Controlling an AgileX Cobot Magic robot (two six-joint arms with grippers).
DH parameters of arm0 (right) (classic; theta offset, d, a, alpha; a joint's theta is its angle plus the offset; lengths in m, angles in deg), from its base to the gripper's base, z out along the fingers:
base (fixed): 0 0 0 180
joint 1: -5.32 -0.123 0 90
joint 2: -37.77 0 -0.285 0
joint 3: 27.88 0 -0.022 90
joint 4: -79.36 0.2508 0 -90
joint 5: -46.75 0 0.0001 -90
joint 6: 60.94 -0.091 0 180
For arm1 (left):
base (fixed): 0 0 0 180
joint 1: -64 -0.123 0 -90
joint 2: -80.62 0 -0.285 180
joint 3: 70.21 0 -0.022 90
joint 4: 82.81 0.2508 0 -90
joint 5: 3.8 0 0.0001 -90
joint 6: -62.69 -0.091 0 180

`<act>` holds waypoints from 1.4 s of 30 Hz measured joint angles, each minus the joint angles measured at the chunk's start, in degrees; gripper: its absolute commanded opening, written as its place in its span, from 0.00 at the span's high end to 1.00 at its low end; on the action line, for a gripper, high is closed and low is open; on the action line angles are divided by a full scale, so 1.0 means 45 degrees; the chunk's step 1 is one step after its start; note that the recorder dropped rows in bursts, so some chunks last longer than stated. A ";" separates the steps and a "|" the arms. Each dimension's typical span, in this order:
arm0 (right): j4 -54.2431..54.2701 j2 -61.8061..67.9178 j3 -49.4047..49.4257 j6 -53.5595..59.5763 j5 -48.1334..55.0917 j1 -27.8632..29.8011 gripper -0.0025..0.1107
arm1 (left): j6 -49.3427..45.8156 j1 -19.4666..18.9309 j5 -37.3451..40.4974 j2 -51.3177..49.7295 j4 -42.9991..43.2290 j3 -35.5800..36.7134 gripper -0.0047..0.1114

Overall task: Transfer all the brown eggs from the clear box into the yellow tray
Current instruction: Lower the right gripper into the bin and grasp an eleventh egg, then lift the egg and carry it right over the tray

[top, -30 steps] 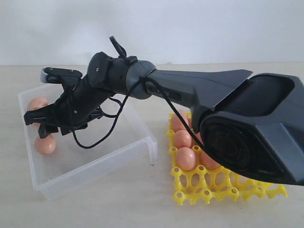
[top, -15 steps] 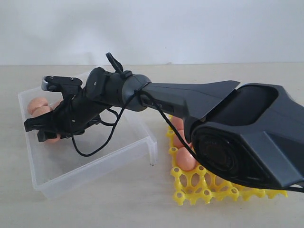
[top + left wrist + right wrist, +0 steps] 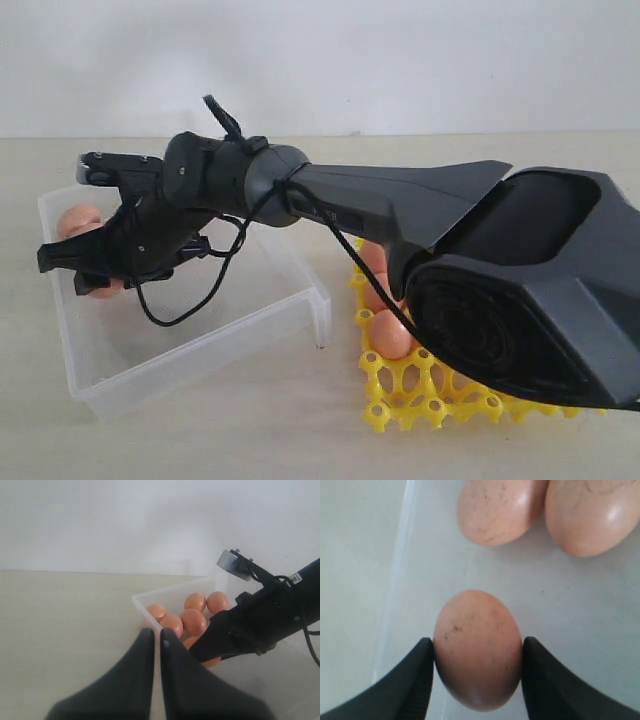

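Six brown eggs (image 3: 193, 621) can be counted in the left wrist view, all inside the clear box (image 3: 172, 591). Five lie bunched near one corner, touching or almost touching. The sixth, the gripped egg (image 3: 476, 627), sits between the fingers of the right gripper (image 3: 477, 644). In the right wrist view the two dark fingertips (image 3: 422, 665) press on opposite sides of the gripped egg, so the jaws are clamped on it. It is just beside a wall of the box, with two more eggs lying side by side a little beyond it on the box floor. Whether the gripped egg rests on that floor or is raised off it cannot be told. Three eggs show in the yellow tray (image 3: 378, 412) in the exterior view, each seated in its own cell along the tray's left side. The near rows of cells show only bare lattice. The rest of the tray is hidden behind the right arm (image 3: 400, 200), so the full count there cannot be told. One box and one tray stand on the pale tabletop (image 3: 220, 430), near each other but apart, box on the left and tray on the right. The right arm extends from the tray side into the box. The left gripper (image 3: 156, 631) is aimed toward a corner of the box, its jaws closed to a thin slit with nothing between them.
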State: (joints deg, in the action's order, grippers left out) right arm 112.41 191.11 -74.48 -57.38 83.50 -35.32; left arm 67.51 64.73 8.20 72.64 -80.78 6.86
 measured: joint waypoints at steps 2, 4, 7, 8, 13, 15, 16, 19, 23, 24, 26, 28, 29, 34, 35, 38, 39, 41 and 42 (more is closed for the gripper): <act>-0.1758 -0.0367 0.0000 -0.1276 -0.0188 -0.0359 0.98 | 0.0000 0.0000 0.0000 0.0000 0.0000 0.0000 0.92; -0.3668 -0.0868 0.0155 -0.2588 -0.0633 -0.0769 0.98 | 0.0000 0.0000 0.0000 0.0000 0.0000 0.0000 0.92; -0.6220 -0.1883 0.1026 -0.4293 -0.1930 -0.1430 0.98 | 0.0000 0.0000 0.0000 0.0000 0.0000 0.0000 0.92; -0.6815 -0.2321 0.1501 -0.4784 -0.2482 -0.1635 0.98 | 0.0000 0.0000 0.0000 0.0000 0.0000 0.0000 0.92; -0.7868 -0.4559 0.4762 -0.6006 -0.5217 -0.1959 0.98 | 0.0000 0.0000 0.0000 0.0000 0.0000 0.0000 0.92; -0.7993 -0.5506 0.6656 -0.6175 -0.6723 -0.1870 0.98 | 0.0000 0.0000 0.0000 0.0000 0.0000 0.0000 0.92; -0.8047 -0.5911 0.7506 -0.6175 -0.7405 -0.1796 0.98 | 0.0000 0.0000 0.0000 0.0000 0.0000 0.0000 0.92; -0.8156 -0.7651 1.0964 -0.6200 -1.0085 -0.1602 0.98 | 0.0000 0.0000 0.0000 0.0000 0.0000 0.0000 0.92; -0.8237 -1.0059 1.5100 -0.5880 -1.3110 -0.1188 0.98 | 0.0000 0.0000 0.0000 0.0000 0.0000 0.0000 0.92; -0.8205 -1.0674 1.6030 -0.5680 -1.3612 -0.0938 0.98 | 0.0000 0.0000 0.0000 0.0000 0.0000 0.0000 0.92; -0.7934 -1.1726 1.7523 -0.5351 -1.4130 -0.0209 0.98 | 0.0000 0.0000 0.0000 0.0000 0.0000 0.0000 0.92; -0.7533 -1.2494 1.8931 -0.5149 -1.4292 0.1045 0.98 | 0.0000 0.0000 0.0000 0.0000 0.0000 0.0000 0.92; -0.7439 -1.2731 1.9403 -0.5119 -1.4325 0.1646 0.98 | 0.0000 0.0000 0.0000 0.0000 0.0000 0.0000 0.92; -0.8509 -1.3671 2.0732 -0.5650 -1.3847 0.5085 0.98 | 0.0000 0.0000 0.0000 0.0000 0.0000 0.0000 0.92; -0.9254 -1.3769 2.0760 -0.6020 -1.3739 0.5447 0.98 | 0.0000 0.0000 0.0000 0.0000 0.0000 0.0000 0.92; -1.2952 -1.3858 2.0811 -0.7872 -1.3512 0.6338 0.98 | 0.0000 0.0000 0.0000 0.0000 0.0000 0.0000 0.92; -1.4732 -1.3857 2.0811 -0.8848 -1.3514 0.6634 0.98 | 0.0000 0.0000 0.0000 0.0000 0.0000 0.0000 0.92; -1.7037 -1.3857 2.0811 -1.0275 -1.3743 0.7083 0.98 | 0.0000 0.0000 0.0000 0.0000 0.0000 0.0000 0.92; -1.7997 -1.3857 2.0811 -1.0952 -1.3971 0.7478 0.98 | 0.0000 0.0000 0.0000 0.0000 0.0000 0.0000 0.92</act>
State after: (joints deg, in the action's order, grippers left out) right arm 31.42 128.76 19.17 -106.66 20.63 -1.66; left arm 67.51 64.73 8.20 72.64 -80.78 6.86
